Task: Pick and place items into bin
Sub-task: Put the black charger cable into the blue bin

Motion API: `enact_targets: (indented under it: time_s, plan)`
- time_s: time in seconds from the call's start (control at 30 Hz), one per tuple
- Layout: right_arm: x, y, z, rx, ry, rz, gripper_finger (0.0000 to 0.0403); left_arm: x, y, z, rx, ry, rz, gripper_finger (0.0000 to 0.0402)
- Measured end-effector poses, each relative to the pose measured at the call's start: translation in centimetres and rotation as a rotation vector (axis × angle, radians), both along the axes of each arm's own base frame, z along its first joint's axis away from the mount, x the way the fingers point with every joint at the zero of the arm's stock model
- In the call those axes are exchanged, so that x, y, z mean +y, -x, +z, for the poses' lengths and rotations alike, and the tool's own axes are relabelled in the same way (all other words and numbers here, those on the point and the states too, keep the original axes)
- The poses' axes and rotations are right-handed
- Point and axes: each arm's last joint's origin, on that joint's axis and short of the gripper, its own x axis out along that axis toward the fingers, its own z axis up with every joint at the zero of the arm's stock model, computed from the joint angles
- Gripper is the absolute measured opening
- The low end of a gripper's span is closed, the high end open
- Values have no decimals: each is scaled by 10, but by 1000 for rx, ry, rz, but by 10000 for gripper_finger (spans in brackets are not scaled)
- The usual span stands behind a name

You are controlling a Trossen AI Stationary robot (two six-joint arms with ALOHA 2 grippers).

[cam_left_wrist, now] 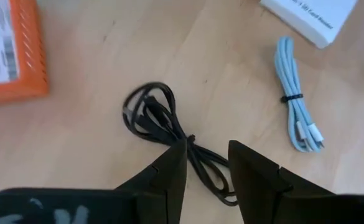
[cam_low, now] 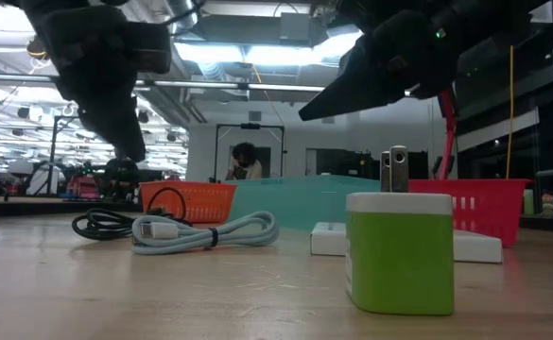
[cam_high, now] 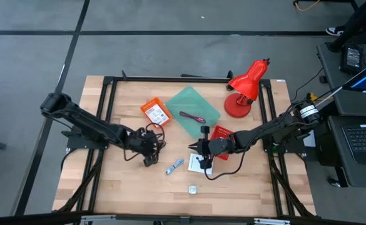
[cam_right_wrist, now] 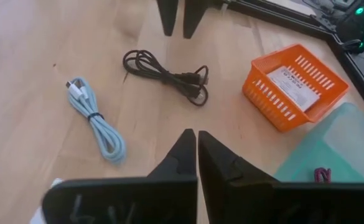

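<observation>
A black coiled cable (cam_left_wrist: 154, 115) (cam_high: 152, 134) lies flat on the wood beside the orange bin (cam_high: 156, 111), which holds a white printed card (cam_right_wrist: 294, 84). My left gripper (cam_left_wrist: 206, 146) hovers open above the cable's loose tail, one finger on either side, touching nothing. My right gripper (cam_right_wrist: 196, 134) is shut and empty, raised above the table near a white box (cam_high: 200, 164). A light blue cable bundle (cam_right_wrist: 98, 121) rests between the two grippers. The maroon cable (cam_high: 192, 117) lies in a green bin (cam_high: 192, 103). A small pale square (cam_high: 193, 189) sits toward the near edge.
A red desk lamp (cam_high: 245, 87) stands at the far right. A red basket (cam_high: 221, 134) sits under the right arm's forearm. In the low view a green-and-white plug block (cam_low: 399, 250) stands close to the camera. Bare wood lies along the near and left sides.
</observation>
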Motion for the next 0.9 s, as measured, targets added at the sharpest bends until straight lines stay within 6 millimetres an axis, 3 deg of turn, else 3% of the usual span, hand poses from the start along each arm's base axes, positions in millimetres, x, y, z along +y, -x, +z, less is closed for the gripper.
enact_targets:
  time_s: [0.2,0.53,0.9]
  plan:
    - [0,1,-2,25,21,8,0,-5,-15,-12,74,22,61,114]
    - [-1,2,-4,46,26,7,0,-7,-21,-37,148,55,188,114]
    - [-1,3,-4,51,25,6,0,-11,-29,-58,193,60,185,114]
